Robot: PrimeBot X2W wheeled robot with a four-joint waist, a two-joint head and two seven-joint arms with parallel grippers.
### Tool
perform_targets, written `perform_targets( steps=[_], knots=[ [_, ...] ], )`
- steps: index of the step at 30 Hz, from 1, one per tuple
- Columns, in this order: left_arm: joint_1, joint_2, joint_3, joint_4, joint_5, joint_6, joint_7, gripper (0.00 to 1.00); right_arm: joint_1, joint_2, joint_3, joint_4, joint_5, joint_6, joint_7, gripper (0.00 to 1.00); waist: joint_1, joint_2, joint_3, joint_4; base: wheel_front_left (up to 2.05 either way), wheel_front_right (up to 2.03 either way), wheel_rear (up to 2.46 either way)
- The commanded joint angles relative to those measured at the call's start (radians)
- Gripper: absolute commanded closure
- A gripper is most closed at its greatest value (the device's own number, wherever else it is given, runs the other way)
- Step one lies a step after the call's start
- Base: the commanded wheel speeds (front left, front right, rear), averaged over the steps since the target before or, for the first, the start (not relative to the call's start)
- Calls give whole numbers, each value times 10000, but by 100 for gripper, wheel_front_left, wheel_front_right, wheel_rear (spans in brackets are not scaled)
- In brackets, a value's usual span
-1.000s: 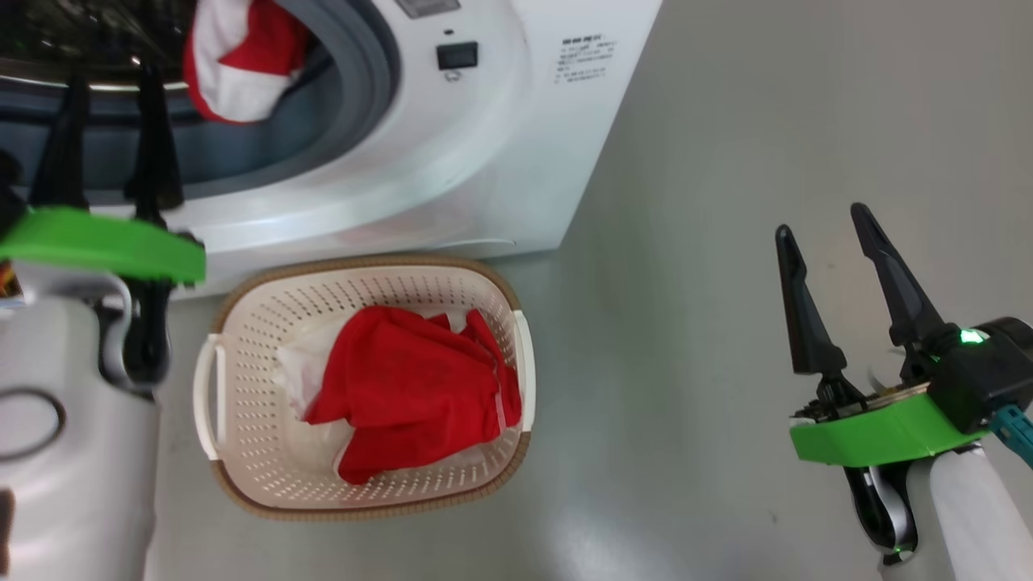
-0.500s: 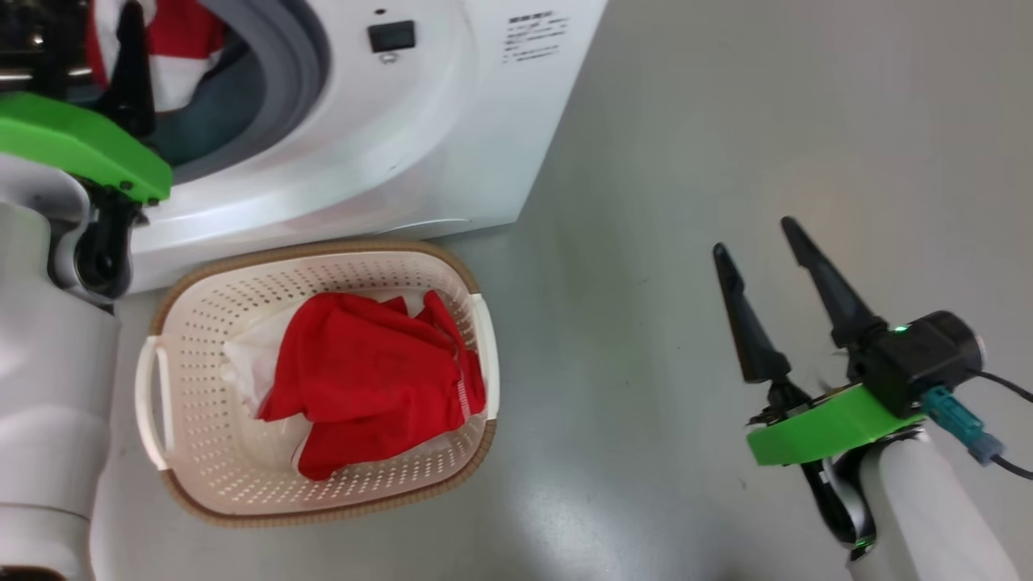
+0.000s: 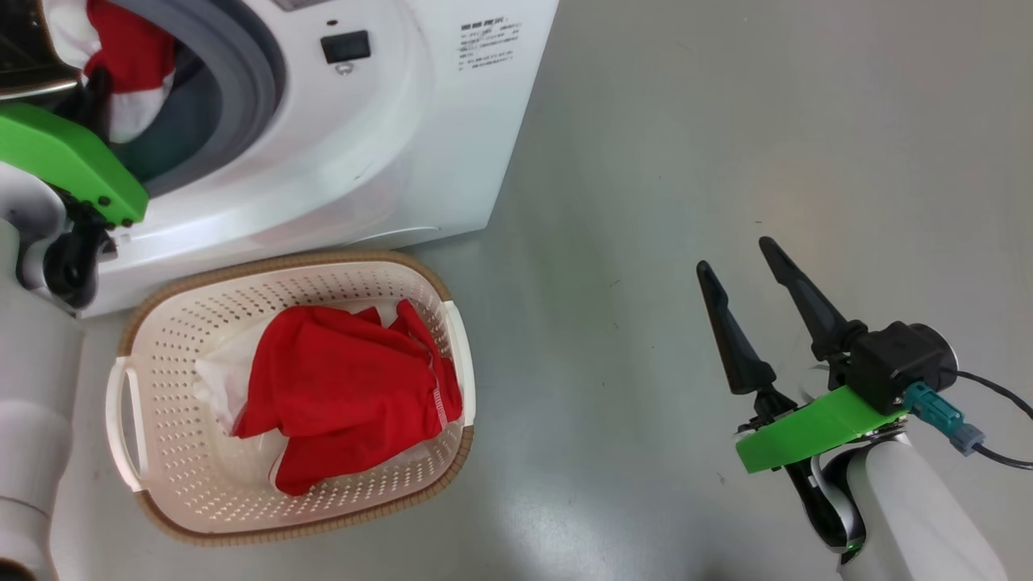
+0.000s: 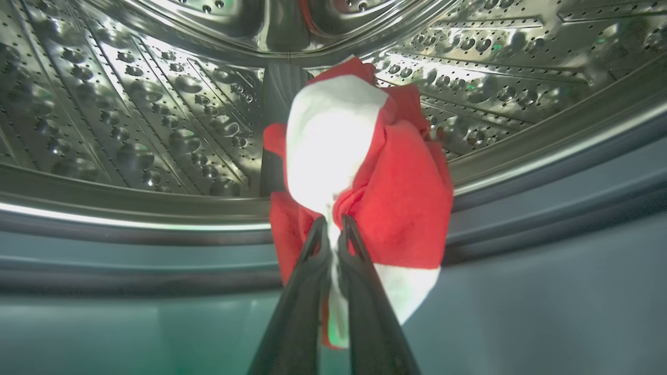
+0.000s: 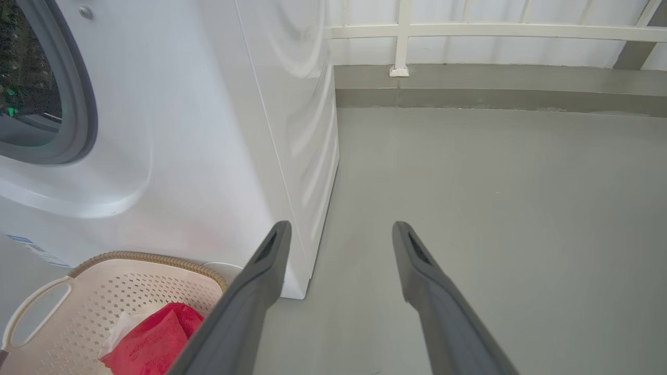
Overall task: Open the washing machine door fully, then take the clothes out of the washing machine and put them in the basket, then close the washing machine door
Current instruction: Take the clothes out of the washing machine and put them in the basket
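Left wrist: left gripper [image 4: 331, 223] pinched shut on red-white garment [image 4: 375, 182] at drum [image 4: 130, 104] mouth.
Head: print [image 3: 487, 44] on washing machine [image 3: 387, 161] front too small to read; left arm [image 3: 32, 363] reaching into opening; red clothes [image 3: 339, 387] in basket [image 3: 266, 262]. Low over floor [image 3: 726, 121], right gripper [image 3: 733, 254] splayed, empty.
Right wrist: fingers wide apart; blue corner label [image 5: 21, 240] illegible.

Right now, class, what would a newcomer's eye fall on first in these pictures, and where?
A red-and-white garment glows against the steel drum, pinched in the left gripper. In front of the washing machine, a red garment lies in the cream basket on the grey floor. The right gripper hangs open off to the right, holding nothing.
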Motion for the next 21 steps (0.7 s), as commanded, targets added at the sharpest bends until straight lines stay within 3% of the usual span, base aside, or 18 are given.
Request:
perform_targets(
  steps=[1, 7, 12, 21],
  knots=[
    [-189, 553, 112, -141, 16, -54, -150, 100, -30, 15, 118, -215, 34, 48, -63, 0, 0, -1, -13, 1, 0, 0, 0],
    [-139, 611, 72, 21, 230, -29, -1933, 100, 18, 82, -86, -230, -64, 48, -63, 0, 0, -1, -207, 98, 0, 0, 0],
    [187, 499, 129, -135, 323, -37, -2525, 100, 125, 128, -216, -200, -106, 48, -63, 0, 0, -1, -526, 280, 0, 0, 0],
    [1923, 335, 1534, -2865, 1071, 97, -2600, 100, 289, 215, -288, -67, -114, 48, -63, 0, 0, -1, -1120, 738, 0, 0, 0]
  ],
)
